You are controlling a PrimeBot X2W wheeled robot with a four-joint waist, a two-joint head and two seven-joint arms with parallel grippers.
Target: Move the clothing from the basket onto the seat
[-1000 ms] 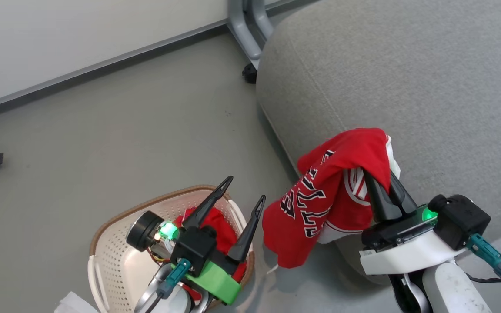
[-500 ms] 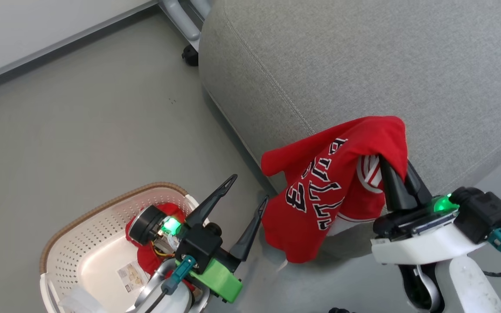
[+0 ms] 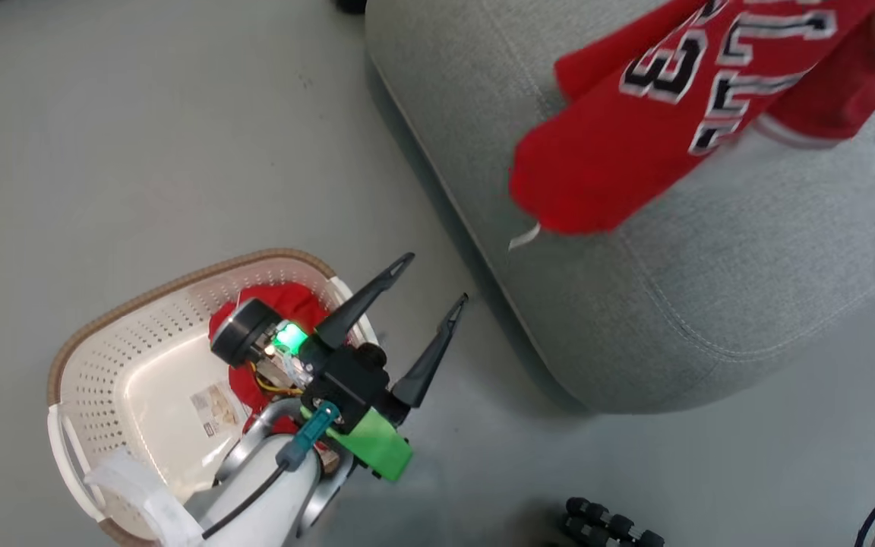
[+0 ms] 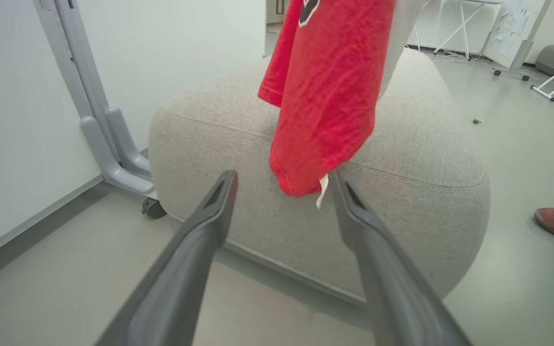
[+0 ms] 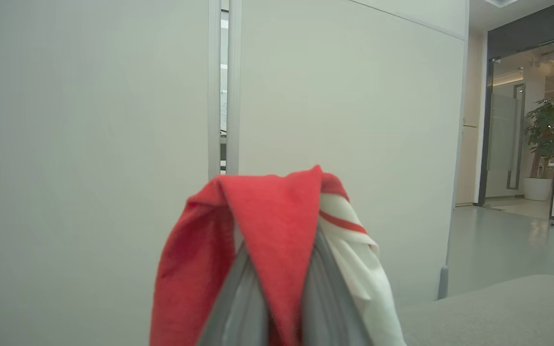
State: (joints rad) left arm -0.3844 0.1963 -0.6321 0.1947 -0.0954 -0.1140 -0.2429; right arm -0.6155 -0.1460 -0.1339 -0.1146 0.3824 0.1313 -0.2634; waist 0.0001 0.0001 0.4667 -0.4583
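Above the seat [image 3: 711, 319], the jersey [image 3: 680, 114] hangs from the right end effector [image 5: 277, 269], whose two dark fingers are pressed together w/ a fold of red cloth pinched btw them and the rest draped over the tips. It's held high prob. so the long body clears the cushion's edge. The hem and its small white tag [image 3: 522, 235] dangle over the seat's top, but can't tell whether they touch it. Grip looks to be at the trimmed end, judging by the striped white edging bunched at the fingers, so the weight falls away below. The left end effector [image 3: 434, 278] is spread wide w/ nothing in it, poised over the seat-side rim of the basket [image 3: 103, 365] and pointing toward the seat. It's prob. parked there b/c the plain red garment [image 3: 285, 304] lies in the basket, not yet moved. Basket sits on the floor [image 3: 141, 152] near the seat but apart from it. Materials: jersey is thin, floppy knit w/ a fine grain and black-and-white block lettering, i.e. it should slump wherever it's let go. Seat is coarse grey woven upholstery, plump, w/ rounded corners and one stitched seam near the top edge, so a soft, grippy landing. Basket is stiff cream plastic, oval, w/ perforated walls, a brown woven-look rim, side handles and a sticker [image 3: 213, 406] on its bottom. Floor is smooth, grey, slightly glossy.
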